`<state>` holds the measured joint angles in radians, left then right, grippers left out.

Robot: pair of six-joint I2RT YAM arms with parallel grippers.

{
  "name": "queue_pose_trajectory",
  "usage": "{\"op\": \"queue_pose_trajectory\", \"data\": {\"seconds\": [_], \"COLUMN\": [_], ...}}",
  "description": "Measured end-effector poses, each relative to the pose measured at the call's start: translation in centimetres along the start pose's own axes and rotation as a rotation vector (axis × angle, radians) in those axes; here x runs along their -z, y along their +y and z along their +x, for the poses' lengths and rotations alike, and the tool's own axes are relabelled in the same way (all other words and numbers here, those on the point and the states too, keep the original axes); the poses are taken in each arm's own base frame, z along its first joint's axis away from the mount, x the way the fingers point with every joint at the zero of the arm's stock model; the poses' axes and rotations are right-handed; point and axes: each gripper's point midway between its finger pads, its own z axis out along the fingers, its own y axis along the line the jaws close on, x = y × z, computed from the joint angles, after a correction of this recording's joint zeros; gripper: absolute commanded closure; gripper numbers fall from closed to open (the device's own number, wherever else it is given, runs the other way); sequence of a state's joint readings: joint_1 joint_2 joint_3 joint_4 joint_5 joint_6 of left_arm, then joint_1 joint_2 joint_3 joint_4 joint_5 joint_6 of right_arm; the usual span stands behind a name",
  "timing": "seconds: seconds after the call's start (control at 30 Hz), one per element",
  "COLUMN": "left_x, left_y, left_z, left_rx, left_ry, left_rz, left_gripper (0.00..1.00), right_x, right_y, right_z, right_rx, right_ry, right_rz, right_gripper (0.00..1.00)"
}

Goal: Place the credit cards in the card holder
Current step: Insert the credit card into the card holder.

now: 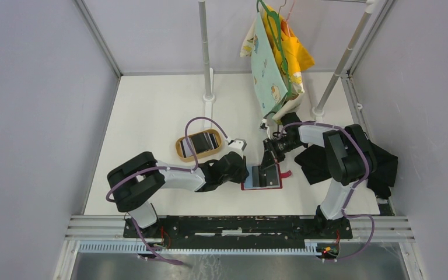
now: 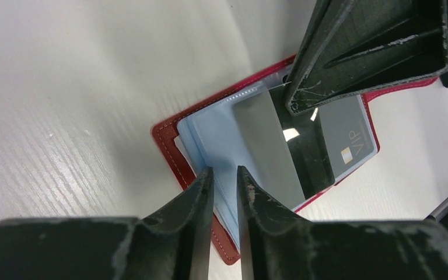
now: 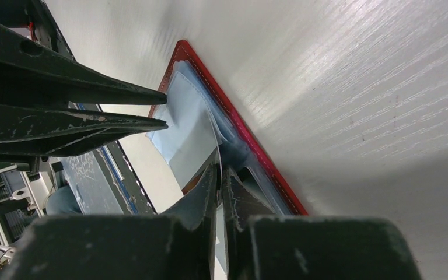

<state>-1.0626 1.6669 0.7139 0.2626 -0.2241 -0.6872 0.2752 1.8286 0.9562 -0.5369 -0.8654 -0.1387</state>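
Tray [image 1: 179,153] at far left, tan and oval, with spare credit cards [image 1: 201,141] lying in it, well apart from the work. Next along, left claw [image 2: 224,178] low over the surface [image 2: 64,87], fingers nearly together but not yet pinched on a blue leaf at the left edge of the card holder [image 2: 169,143]. Judged to be there to pin it flat and open against the push of a card. Lay spread just right of that claw, a dark VIP card [image 2: 350,146] already sleeved. Slanted into the lining, one grey card [image 2: 271,146], upper edge clamped in the right claw [image 3: 219,172], fingers shut tight on it. Gripped high on the edge, probably, to leave the lower end free to slide into a pocket.
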Motion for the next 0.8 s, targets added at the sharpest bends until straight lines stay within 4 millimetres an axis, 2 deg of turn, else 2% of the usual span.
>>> {"op": "queue_pose_trajectory", "data": {"seconds": [0.17, 0.3, 0.4, 0.47, 0.53, 0.67, 0.8], "left_x": [1.2, 2.8, 3.6, 3.7, 3.2, 1.0, -0.9], "left_y": [-0.8, -2.9, -5.5, -7.2, -9.3, -12.1, -12.2], "left_z": [-0.7, -1.6, -1.0, -0.6, -0.4, -0.2, 0.5], "left_rx": [0.004, -0.001, -0.024, -0.035, -0.039, -0.052, -0.077], "left_ry": [-0.005, -0.036, -0.038, -0.041, -0.047, -0.049, -0.041], "left_rz": [0.035, 0.095, 0.143, 0.157, 0.155, 0.104, 0.034], "left_gripper": [0.65, 0.65, 0.70, 0.77, 0.83, 0.83, 0.83], "right_x": [-0.1, -0.1, -0.1, -0.1, -0.1, -0.1, -0.1], "right_y": [0.0, 0.0, 0.0, 0.0, 0.0, 0.1, 0.1], "right_z": [0.0, -0.1, -0.1, -0.1, -0.1, -0.1, -0.1], "right_rx": [0.007, 0.017, 0.026, 0.031, 0.033, 0.041, 0.047], "right_ry": [-0.006, -0.006, -0.006, -0.006, -0.006, -0.007, -0.008], "right_rz": [-0.005, -0.007, -0.009, -0.010, -0.011, -0.015, -0.016], "right_gripper": [0.89, 0.89, 0.89, 0.88, 0.87, 0.87, 0.86]}}
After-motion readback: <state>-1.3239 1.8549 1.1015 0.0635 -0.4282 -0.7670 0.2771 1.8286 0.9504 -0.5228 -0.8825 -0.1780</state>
